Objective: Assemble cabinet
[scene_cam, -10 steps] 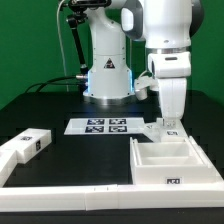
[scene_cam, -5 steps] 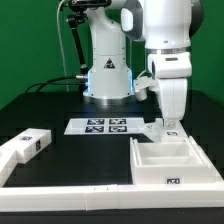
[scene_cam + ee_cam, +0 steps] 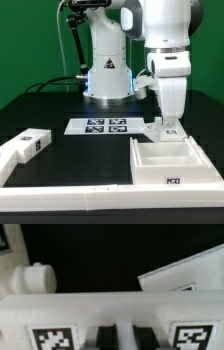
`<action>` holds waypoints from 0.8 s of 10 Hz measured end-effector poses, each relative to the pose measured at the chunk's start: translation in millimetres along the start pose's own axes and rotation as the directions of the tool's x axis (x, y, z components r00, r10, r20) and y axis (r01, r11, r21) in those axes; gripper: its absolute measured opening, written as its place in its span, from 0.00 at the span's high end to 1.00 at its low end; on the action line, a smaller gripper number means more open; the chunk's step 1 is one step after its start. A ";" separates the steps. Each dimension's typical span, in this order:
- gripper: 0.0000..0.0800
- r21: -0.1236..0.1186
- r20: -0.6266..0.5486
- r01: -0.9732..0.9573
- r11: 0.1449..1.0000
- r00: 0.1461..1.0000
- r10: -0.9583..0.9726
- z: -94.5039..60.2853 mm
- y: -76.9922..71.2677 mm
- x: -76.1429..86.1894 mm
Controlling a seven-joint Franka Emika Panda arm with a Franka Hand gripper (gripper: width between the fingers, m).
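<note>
The cabinet's open box shell lies at the exterior view's right, with a tag on its front wall. Just behind it stands a small white tagged cabinet piece. My gripper comes straight down onto it. In the wrist view this piece fills the near field with two marker tags, and my dark fingertips press on either side of a thin white rib, with my gripper shut on it. Another small tagged cabinet block lies far off at the exterior view's left.
The marker board lies flat in the middle in front of the robot base; the corner of a separate, slanted white tagged piece shows in the wrist view. A long low white rail runs along the front. A white round knob shows beside the held piece.
</note>
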State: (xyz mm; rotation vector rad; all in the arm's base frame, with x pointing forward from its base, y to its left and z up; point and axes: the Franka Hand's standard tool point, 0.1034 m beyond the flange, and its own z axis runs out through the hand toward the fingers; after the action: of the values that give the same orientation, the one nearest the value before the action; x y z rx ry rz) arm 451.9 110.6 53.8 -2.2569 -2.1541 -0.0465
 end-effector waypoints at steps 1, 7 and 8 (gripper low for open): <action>0.91 -0.001 0.000 -0.003 1.000 1.000 0.003 -0.4 0.7 0.1; 0.91 0.001 0.003 0.003 1.000 1.000 -0.003 -2.4 4.1 -1.0; 0.91 -0.004 0.003 0.004 1.000 1.000 -0.004 -4.4 5.9 -0.5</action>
State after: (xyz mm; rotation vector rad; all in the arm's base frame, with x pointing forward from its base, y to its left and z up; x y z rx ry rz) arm 457.7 109.7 58.2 -2.2562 -2.1612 -0.0476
